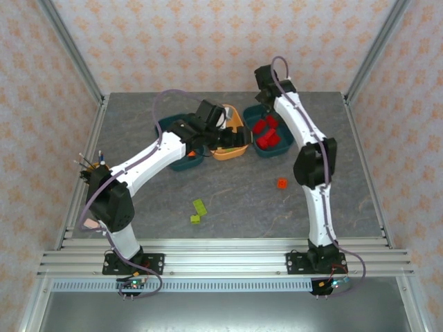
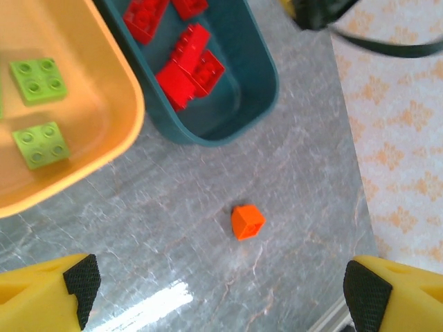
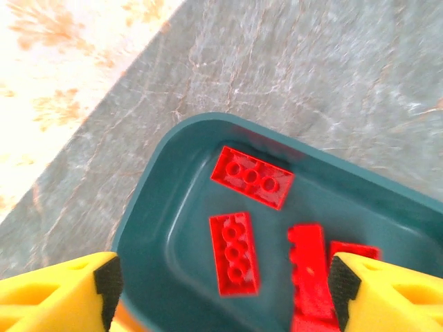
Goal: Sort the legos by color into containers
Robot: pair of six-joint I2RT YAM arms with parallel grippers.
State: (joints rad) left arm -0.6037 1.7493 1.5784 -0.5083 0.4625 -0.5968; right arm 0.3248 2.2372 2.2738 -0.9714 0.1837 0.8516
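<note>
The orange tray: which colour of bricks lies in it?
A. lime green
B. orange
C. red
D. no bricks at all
A: in the left wrist view two lime green bricks lie in the orange tray, while the red bricks are in the teal tray beside it.

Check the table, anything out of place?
Three bricks lie loose on the table, outside any tray: an orange brick right of centre and two green bricks nearer the front. The orange tray holds green squares, which belong there. Nothing looks spilled or damaged.
</note>
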